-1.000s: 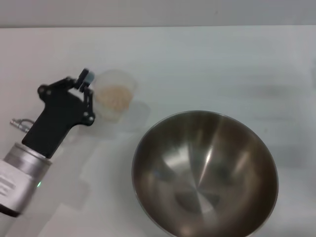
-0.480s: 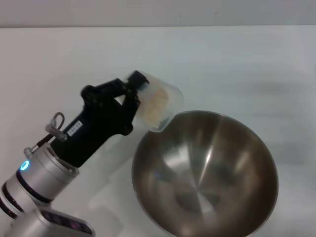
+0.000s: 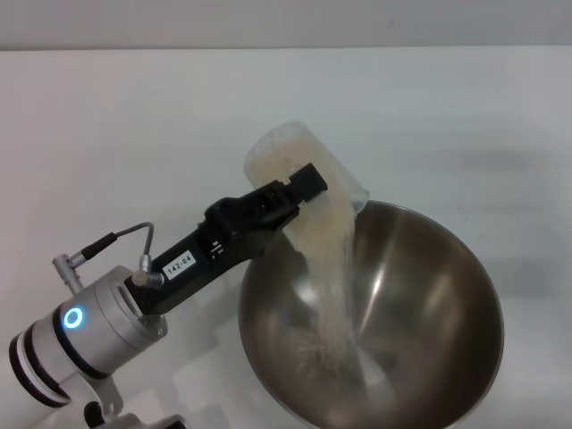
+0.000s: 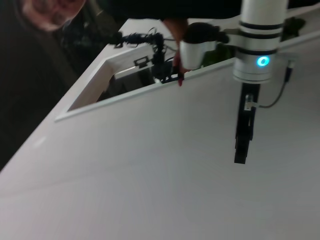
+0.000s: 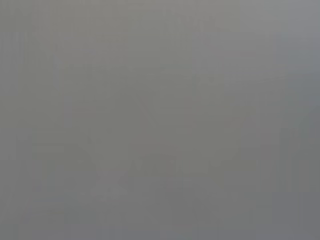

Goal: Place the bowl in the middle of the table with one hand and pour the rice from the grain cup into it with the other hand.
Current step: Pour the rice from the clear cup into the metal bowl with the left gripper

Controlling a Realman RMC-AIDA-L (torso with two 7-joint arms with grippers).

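A: Left gripper (image 3: 299,192) is over the far-left rim of the bowl (image 3: 429,295), fingers clamped on the cup (image 3: 299,165).

B: And the cup's tipped right over, mouth pointing down toward the bowl, base up and away.

A: Rice (image 3: 329,268) is streaming out of it, a pale band running down the bowl's inner wall to the bottom. Some grains are also sitting in the upturned base end of the cup.

B: Where's the bowl sitting?

A: On the table (image 3: 107,125), toward the near right of the head view, its near edge cut off by the frame. The cup's lip hangs just above the rim, touching or not I can't say.

B: The right gripper?

A: Not visible in the head view. Its wrist camera shows only flat grey.

B: Left wrist camera?

A: White tabletop, and a robot arm (image 4: 252,60) with a glowing blue ring beyond it.
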